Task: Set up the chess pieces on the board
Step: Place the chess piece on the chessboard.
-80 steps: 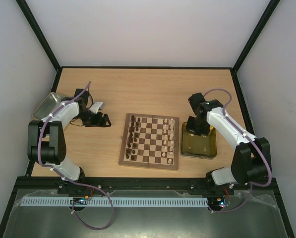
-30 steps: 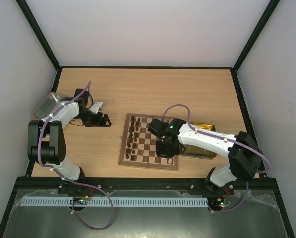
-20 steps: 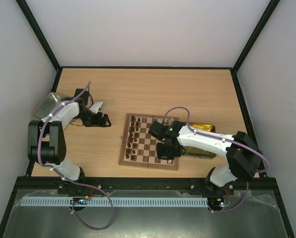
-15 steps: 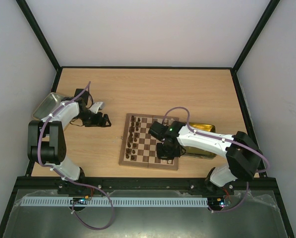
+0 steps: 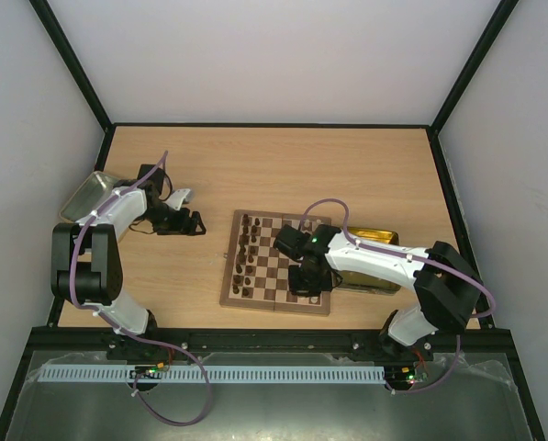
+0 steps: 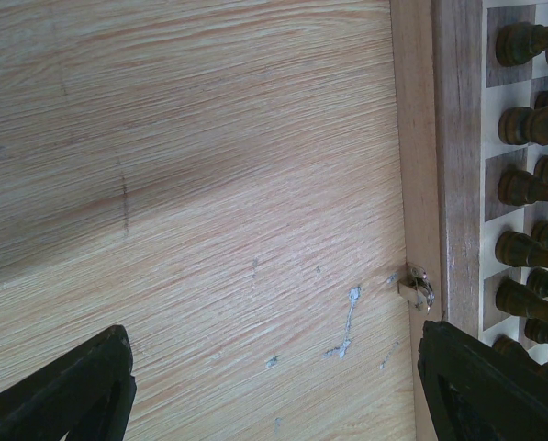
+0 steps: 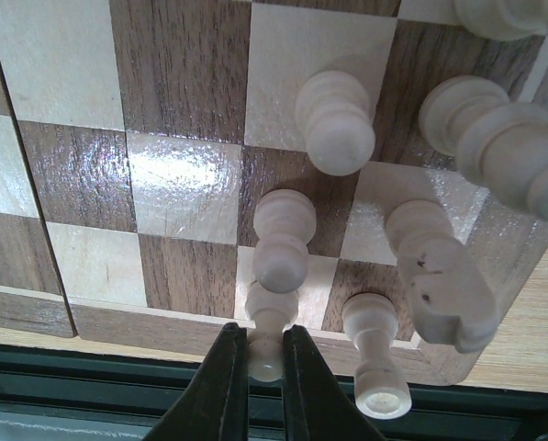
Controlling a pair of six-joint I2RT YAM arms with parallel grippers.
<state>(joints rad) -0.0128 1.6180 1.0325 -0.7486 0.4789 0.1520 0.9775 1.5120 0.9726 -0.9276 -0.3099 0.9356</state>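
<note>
The board [image 5: 274,304] lies mid-table, with dark chess pieces [image 5: 246,257] in two columns on its left side. My right gripper [image 5: 310,280] is low over the board's near right corner. In the right wrist view its fingers [image 7: 228,386] are shut on a pale pawn [image 7: 271,312] that stands at the board's near edge. Other pale pieces [image 7: 335,119] stand around it, one [image 7: 283,243] just beyond it and one [image 7: 376,367] to its right. My left gripper [image 5: 196,223] hovers open over bare table left of the board, nothing between its fingers [image 6: 81,386].
A grey metal tray [image 5: 88,195] sits at the far left. A yellowish tray [image 5: 374,241] lies right of the board, partly under my right arm. The board's metal latch [image 6: 417,287] and dark pieces [image 6: 521,124] show at the right of the left wrist view.
My right arm swung from the yellowish tray to the board's near right corner and has settled slightly lower and nearer there. The left arm has not moved.
</note>
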